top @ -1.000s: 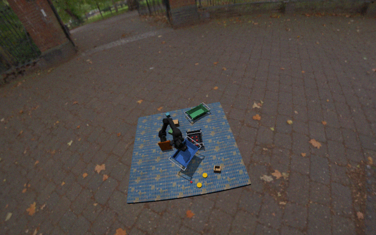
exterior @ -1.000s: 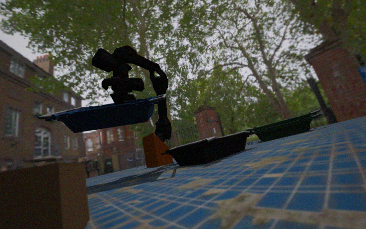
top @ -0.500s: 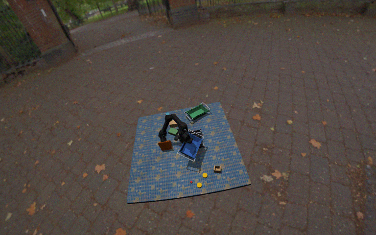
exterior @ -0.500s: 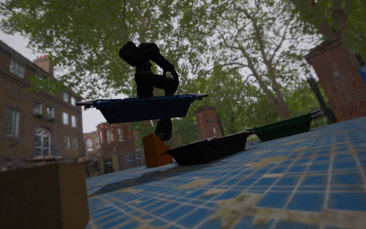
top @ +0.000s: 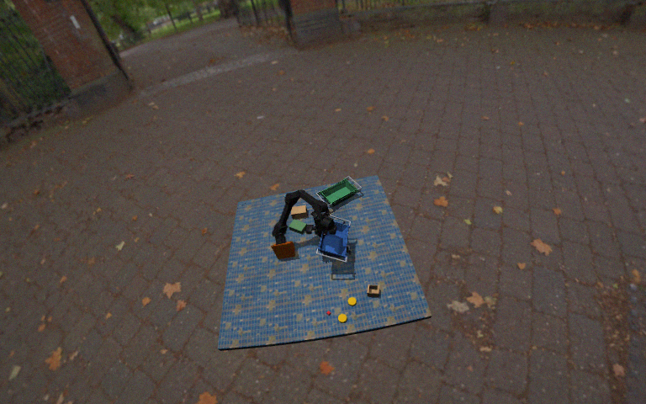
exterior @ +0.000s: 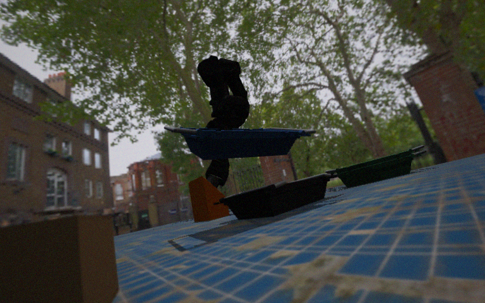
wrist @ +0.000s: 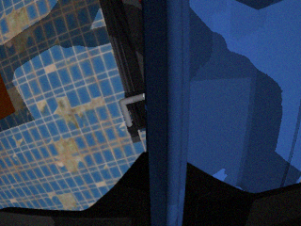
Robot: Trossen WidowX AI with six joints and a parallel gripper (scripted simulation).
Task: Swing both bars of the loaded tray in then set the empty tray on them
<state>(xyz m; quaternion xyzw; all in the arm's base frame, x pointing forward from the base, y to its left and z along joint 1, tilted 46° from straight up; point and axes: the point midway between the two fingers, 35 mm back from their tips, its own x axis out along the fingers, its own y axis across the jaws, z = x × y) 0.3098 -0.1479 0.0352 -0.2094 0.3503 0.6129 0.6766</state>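
My gripper point(top: 326, 231) point(exterior: 223, 127) point(wrist: 154, 158) is shut on a side wall of the empty blue tray point(top: 333, 243) point(exterior: 243, 144) point(wrist: 221, 122). The blue tray hangs in the air above the loaded black tray point(exterior: 278, 199) point(wrist: 123, 52), with a clear gap between them in the exterior view. Its own wire bars stick out past its ends. The blue tray is roughly level. The black tray stands on the table. One end of a pale wire bar point(wrist: 126, 113) shows near its end in the wrist view. Its blocks and most of its bars are hidden.
A green tray point(top: 339, 191) point(exterior: 375, 170) stands at the back. An orange block point(top: 284, 250) point(exterior: 205, 201) is by the arm's base, with a tan block point(top: 299, 209) and a green block point(top: 297, 225) behind. A small wooden box point(top: 373, 291) and two yellow discs point(top: 352, 300) point(top: 342, 318) lie in front.
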